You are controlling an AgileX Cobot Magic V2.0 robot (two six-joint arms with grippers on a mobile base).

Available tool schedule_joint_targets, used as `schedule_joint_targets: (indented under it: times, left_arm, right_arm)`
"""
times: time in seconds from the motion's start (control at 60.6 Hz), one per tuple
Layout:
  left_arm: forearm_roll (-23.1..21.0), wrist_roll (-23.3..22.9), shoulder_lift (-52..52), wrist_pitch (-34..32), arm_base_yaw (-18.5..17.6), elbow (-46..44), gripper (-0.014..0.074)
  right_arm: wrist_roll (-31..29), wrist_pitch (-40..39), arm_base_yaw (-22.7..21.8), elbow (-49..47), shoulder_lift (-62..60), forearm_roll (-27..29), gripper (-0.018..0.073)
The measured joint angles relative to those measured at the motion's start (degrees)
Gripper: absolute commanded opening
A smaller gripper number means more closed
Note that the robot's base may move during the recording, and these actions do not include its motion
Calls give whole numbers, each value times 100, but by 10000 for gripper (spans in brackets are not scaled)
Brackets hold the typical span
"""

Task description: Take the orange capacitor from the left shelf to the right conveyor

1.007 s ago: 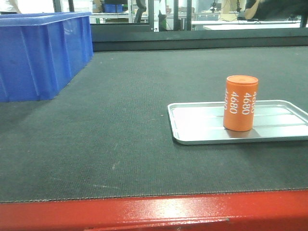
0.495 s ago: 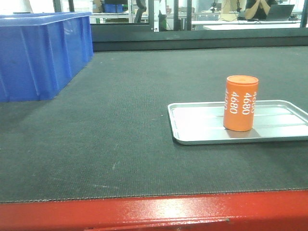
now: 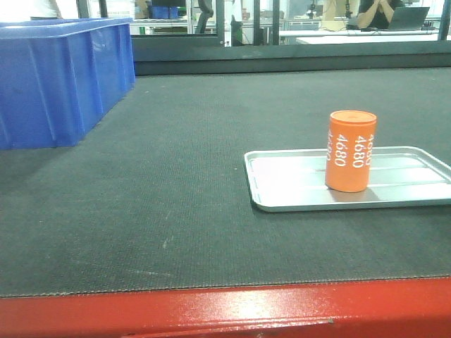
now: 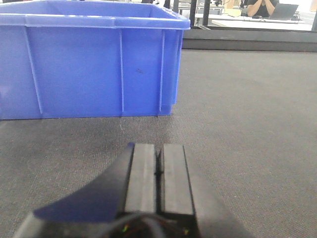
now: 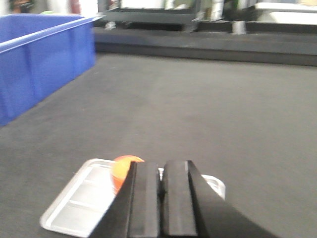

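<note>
Fingers (image 4: 158,186) (image 5: 158,203): both pairs pressed together, empty. Orange capacitor (image 3: 350,150): rigid, smooth (likely slippery); grip mid-body.

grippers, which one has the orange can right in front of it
The right gripper: the orange can peeks past its shut fingers. The left gripper faces only the blue bin.

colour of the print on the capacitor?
White "4680" on the orange capacitor; clearest in the front-facing view.

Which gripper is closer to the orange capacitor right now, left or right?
Right. The right gripper sits shut just in front of the orange capacitor on its silver tray. The left gripper, also shut, faces the blue bin, with no capacitor in its view.
</note>
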Motion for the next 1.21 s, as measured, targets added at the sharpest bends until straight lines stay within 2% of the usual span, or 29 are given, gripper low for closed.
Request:
schedule_joint_targets:
  times: [0.215,0.363,0.545,1.206]
  left_arm:
    - [0,0,0,0,0,0,-127]
    - [0,0,0,-10,0,0,-127]
    - [0,0,0,-10,0,0,-127]
    - [0,0,0,-10,0,0,-127]
  right_arm:
    - [-165,242,-1037,1268,-1954,148,58]
    - [-176,219,-1451,1796,-2277,183,58]
    - [-188,3,-1519,1827,-2291,205,58]
    - [-188,-21,-1519,1827,-2291,205,58]
